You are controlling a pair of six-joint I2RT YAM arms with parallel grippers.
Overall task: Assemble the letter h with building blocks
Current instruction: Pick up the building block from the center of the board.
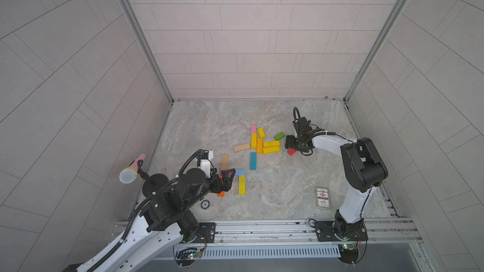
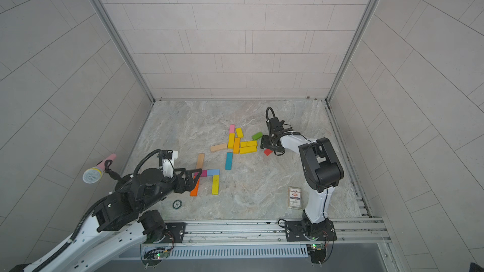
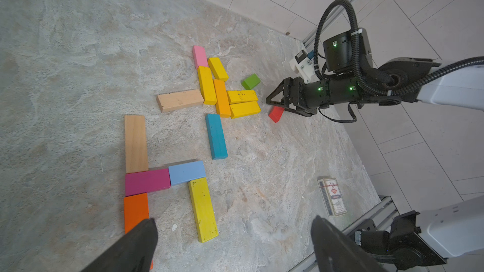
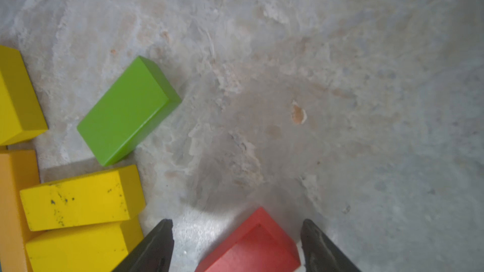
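Loose blocks [image 1: 271,149] lie behind joined ones [image 1: 241,184] (box [image 1: 322,197] right).

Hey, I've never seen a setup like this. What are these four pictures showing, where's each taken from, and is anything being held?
Two robot arms stand at a marbled table. Two pictures look down from overhead; the other two come from cameras on each arm's wrist. Coloured wooden building blocks lie scattered, some laid out like a letter h. A card box lies nearby. The left pincer is open and empty. The right pincer straddles a red block, open, not clearly gripping it.
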